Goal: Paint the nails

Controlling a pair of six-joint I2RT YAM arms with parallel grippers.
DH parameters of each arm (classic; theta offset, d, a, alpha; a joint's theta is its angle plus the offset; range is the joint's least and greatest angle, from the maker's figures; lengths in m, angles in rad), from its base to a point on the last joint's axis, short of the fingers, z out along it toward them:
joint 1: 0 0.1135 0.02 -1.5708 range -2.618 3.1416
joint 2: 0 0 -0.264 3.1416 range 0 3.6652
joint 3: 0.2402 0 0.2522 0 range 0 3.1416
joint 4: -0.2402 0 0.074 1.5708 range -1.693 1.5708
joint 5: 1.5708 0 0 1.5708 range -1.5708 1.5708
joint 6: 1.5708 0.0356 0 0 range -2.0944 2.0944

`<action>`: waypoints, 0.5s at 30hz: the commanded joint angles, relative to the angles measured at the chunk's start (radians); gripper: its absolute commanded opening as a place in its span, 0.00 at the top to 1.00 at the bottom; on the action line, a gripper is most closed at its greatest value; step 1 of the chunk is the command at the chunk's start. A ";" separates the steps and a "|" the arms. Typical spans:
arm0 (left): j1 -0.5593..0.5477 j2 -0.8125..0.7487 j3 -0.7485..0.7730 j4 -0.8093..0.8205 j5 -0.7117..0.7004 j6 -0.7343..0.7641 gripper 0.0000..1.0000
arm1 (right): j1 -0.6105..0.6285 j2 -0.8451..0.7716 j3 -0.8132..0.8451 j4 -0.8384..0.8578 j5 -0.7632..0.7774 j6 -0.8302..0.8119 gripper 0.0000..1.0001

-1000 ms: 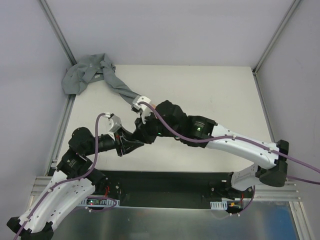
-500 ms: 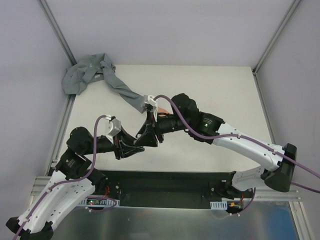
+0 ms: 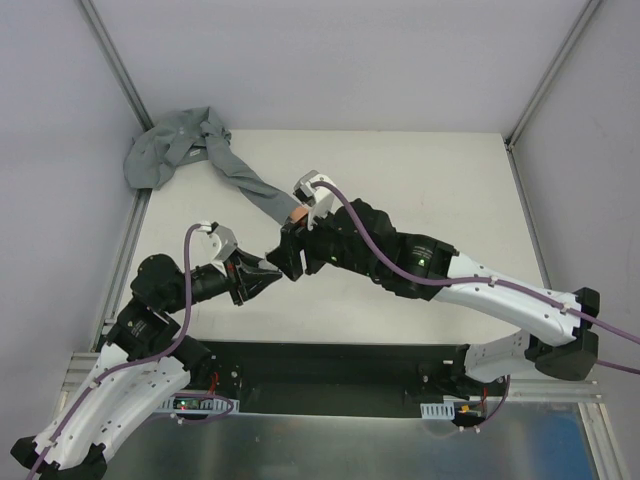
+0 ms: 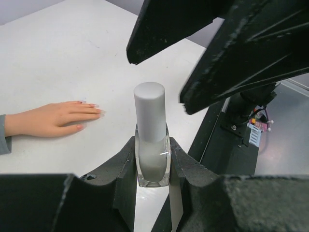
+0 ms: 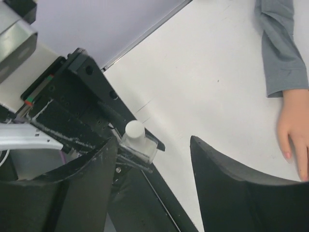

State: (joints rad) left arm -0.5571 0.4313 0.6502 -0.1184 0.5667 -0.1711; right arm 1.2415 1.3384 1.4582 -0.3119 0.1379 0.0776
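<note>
Left wrist view: the polish bottle (image 4: 151,145) is clamped in the left gripper (image 4: 152,162); the right gripper (image 4: 158,82), previously shut, is opened over its cap (image 4: 148,94), judged released; nails (image 4: 93,105) at 9 o'clock.

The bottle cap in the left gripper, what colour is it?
The cap is white; the left wrist view shows it best.

There are two robot arms (image 3: 130,385) (image 3: 500,292), one mannequin hand (image 4: 48,119), one grey sleeve (image 3: 170,150) and one white-capped bottle (image 4: 149,121).
</note>
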 commanded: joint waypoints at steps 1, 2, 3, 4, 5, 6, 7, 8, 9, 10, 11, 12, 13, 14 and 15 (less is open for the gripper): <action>-0.006 -0.017 0.034 0.020 -0.048 0.004 1.00 | 0.022 0.070 0.094 -0.027 0.106 0.027 0.39; -0.006 -0.017 0.037 0.019 -0.047 0.002 1.00 | 0.026 0.094 0.106 -0.030 0.101 0.028 0.43; -0.006 -0.019 0.037 0.019 -0.047 -0.004 1.00 | 0.030 0.108 0.125 -0.032 0.101 0.031 0.44; -0.006 -0.017 0.037 0.019 -0.051 -0.008 1.00 | 0.032 0.117 0.132 -0.033 0.104 0.036 0.46; -0.006 -0.020 0.039 0.019 -0.053 -0.014 1.00 | 0.032 0.126 0.140 -0.032 0.100 0.037 0.49; -0.006 -0.020 0.039 0.019 -0.053 -0.025 1.00 | 0.035 0.145 0.151 -0.032 0.098 0.036 0.51; -0.006 -0.020 0.040 0.020 -0.053 -0.028 1.00 | 0.036 0.153 0.154 -0.029 0.092 0.037 0.54; -0.006 -0.020 0.040 0.019 -0.056 -0.033 1.00 | 0.038 0.160 0.159 -0.032 0.089 0.033 0.65; -0.006 -0.025 0.039 0.019 -0.057 -0.039 1.00 | 0.038 0.168 0.162 -0.033 0.083 0.031 0.69; -0.006 -0.028 0.039 0.019 -0.059 -0.041 1.00 | 0.038 0.166 0.157 -0.033 0.069 0.024 0.73; -0.006 -0.029 0.039 0.019 -0.044 -0.041 1.00 | 0.038 0.163 0.151 -0.030 0.062 -0.007 0.83; -0.006 -0.028 0.040 0.020 -0.024 -0.039 1.00 | 0.035 0.145 0.142 -0.024 0.014 -0.047 0.93; -0.006 -0.026 0.043 0.022 0.020 -0.035 1.00 | 0.030 0.130 0.105 -0.006 -0.041 -0.088 1.00; -0.006 -0.023 0.051 0.028 0.124 -0.034 1.00 | -0.003 0.110 0.072 0.026 -0.157 -0.148 0.99; -0.006 -0.013 0.055 0.034 0.210 -0.047 1.00 | -0.039 0.085 0.024 0.066 -0.585 -0.236 1.00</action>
State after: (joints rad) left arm -0.5568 0.4175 0.6502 -0.1516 0.5388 -0.1940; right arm 1.2694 1.5032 1.5627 -0.3305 0.1448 0.0471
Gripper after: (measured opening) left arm 0.243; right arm 0.106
